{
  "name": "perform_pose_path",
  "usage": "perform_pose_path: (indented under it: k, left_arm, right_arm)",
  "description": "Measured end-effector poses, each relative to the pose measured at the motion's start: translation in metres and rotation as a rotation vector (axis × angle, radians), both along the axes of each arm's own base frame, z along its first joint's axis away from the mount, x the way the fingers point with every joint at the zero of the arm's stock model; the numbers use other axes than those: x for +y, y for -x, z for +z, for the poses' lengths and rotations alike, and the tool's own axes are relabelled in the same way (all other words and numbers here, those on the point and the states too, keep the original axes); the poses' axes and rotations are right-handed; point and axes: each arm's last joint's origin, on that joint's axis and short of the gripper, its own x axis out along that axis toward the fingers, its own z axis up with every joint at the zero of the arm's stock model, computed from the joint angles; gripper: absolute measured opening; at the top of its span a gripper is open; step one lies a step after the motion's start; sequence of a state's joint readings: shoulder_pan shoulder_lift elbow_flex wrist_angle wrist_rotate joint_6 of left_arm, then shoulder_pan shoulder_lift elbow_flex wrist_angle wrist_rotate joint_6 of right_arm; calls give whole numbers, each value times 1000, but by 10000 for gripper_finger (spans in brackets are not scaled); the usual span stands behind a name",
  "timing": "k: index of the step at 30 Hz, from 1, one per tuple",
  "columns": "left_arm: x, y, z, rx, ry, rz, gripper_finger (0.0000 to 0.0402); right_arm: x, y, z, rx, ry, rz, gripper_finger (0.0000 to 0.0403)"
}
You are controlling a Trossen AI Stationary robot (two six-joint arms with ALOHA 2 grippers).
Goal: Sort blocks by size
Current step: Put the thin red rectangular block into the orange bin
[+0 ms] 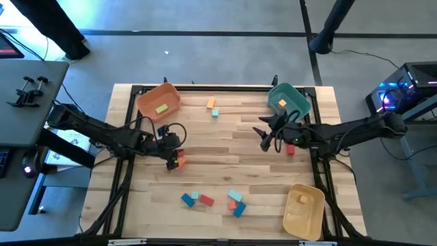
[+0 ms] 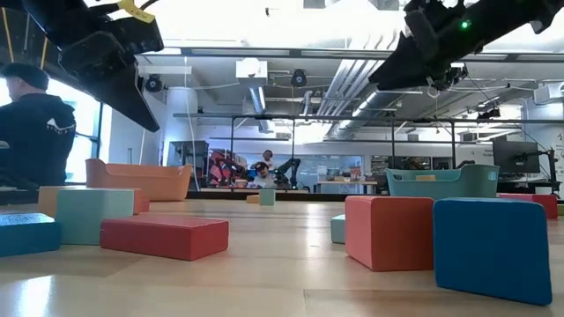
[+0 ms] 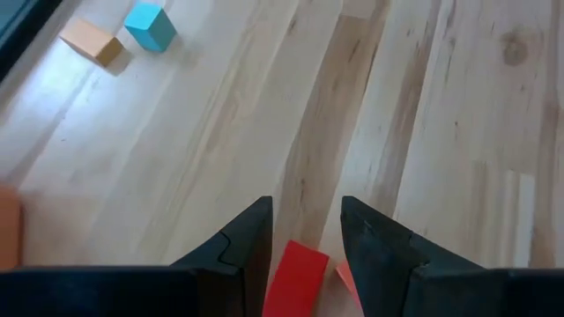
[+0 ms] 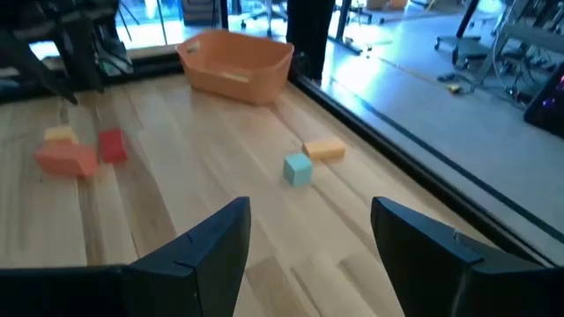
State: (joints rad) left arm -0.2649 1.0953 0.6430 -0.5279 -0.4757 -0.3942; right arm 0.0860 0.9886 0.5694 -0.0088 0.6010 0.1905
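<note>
high view: left gripper point(image 1: 173, 161) over red block point(image 1: 181, 161) left of centre; right gripper point(image 1: 265, 139) empty near teal bin point(image 1: 289, 100); more blocks point(image 1: 213, 199) near front edge.
left wrist: fingers point(image 3: 251, 255) apart, well above the red block point(image 3: 295, 275), not clamped.
right wrist: fingers point(image 4: 207, 251) wide apart, nothing between; orange bin point(image 4: 236, 63) ahead.

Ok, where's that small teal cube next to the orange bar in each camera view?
High view: teal cube at the table's far middle.
Low view: centre, far back.
Left wrist view: well ahead of the left end effector, far off.
Right wrist view: ahead of the right end effector, some way off.
Shared landmark: the orange bar beside it.
</note>
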Motion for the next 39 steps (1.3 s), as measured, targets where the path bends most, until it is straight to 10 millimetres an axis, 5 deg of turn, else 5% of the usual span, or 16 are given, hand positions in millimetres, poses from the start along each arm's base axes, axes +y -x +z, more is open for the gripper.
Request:
perform_pose_path:
  k: [12,24,39]
  left_arm:
    - [3,-2,-1,54,63,-144,128]
    - [25,12,-19,290,166,2,218]
    - [43,-4,-55,509,153,1,277]
  right_arm:
    - [13,-5,-10,30,-49,36,233]
    - [24,-23,-31,84,-45,69,233]
    - [25,-25,-26,78,35,114,233]
